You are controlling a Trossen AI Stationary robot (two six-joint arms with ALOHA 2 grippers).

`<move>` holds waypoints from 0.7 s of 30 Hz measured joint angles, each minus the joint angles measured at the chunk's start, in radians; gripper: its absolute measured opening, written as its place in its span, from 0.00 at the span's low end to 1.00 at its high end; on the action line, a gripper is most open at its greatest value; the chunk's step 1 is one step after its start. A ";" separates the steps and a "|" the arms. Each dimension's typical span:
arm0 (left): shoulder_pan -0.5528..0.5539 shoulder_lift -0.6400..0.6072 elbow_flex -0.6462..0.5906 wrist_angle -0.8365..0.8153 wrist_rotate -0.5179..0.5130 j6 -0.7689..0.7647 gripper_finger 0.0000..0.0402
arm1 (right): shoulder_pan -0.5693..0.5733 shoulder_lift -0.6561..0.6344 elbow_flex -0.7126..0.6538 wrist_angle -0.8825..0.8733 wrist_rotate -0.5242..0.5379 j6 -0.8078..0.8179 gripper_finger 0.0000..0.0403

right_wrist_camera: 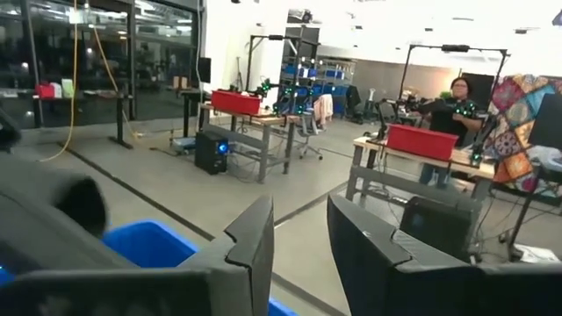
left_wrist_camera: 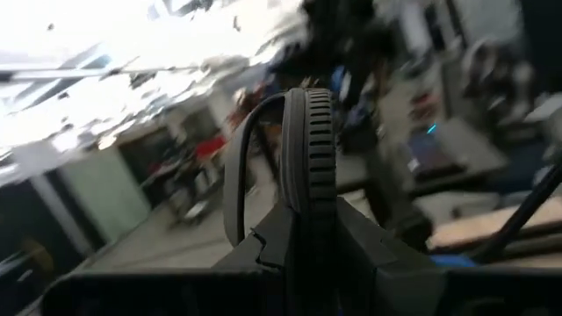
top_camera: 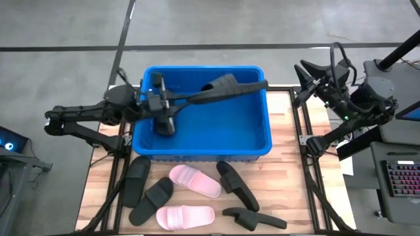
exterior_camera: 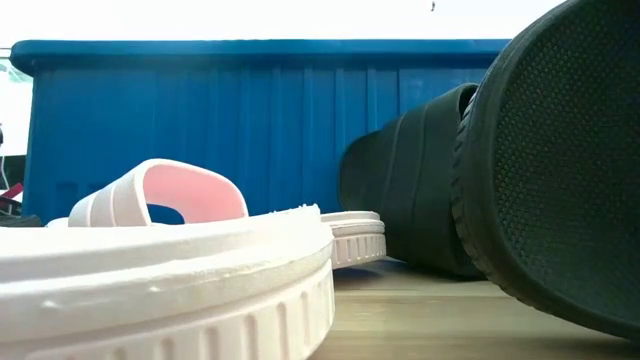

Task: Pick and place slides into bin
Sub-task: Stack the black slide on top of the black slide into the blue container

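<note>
Overhead, the left end effector (top_camera: 159,105) sits over the left part of the blue bin (top_camera: 259,147), and its wrist view shows it clenched on the edge of a black slide (left_wrist_camera: 307,149), sole rim upright between the fingers. In the high view that slide appears as a dark shape (top_camera: 164,124) reaching right from the end effector, over the bin. No second slide lies in the bin yet. The right arm stays at the right, outside the bin, and its end effector (right_wrist_camera: 299,254) shows fingers parted with nothing between them; it is released and idle. On the worktop (top_camera: 289,196) in front of the bin, six slides await: two black at left (top_camera: 136,180), two pink in the middle (top_camera: 195,180), two black at right (top_camera: 236,185). Judgement: the step in hand is depositing the held slide. It should be done with the end effector well inside the rim and clear of the right arm, letting go low so the slide does not bounce out. Only the left wrist view confirms the grip; only the high view shows the count remaining. The low view sees neither arm, just a pink slide (exterior_camera: 160,200) and a black sole (exterior_camera: 560,170) before the bin wall.
</note>
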 joint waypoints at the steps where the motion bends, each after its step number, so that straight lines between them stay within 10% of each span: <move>1: 0.000 0.009 0.001 -0.005 -0.027 0.001 0.07 | 0.000 0.000 0.000 0.000 0.000 0.003 0.25; 17: -0.064 0.126 0.048 -0.077 -0.501 0.222 0.07 | 0.000 0.024 0.000 -0.004 -0.100 0.120 0.24; 21: -0.094 0.191 0.081 -0.092 -0.655 0.393 0.07 | 0.000 0.028 0.000 -0.035 -0.280 0.151 0.25</move>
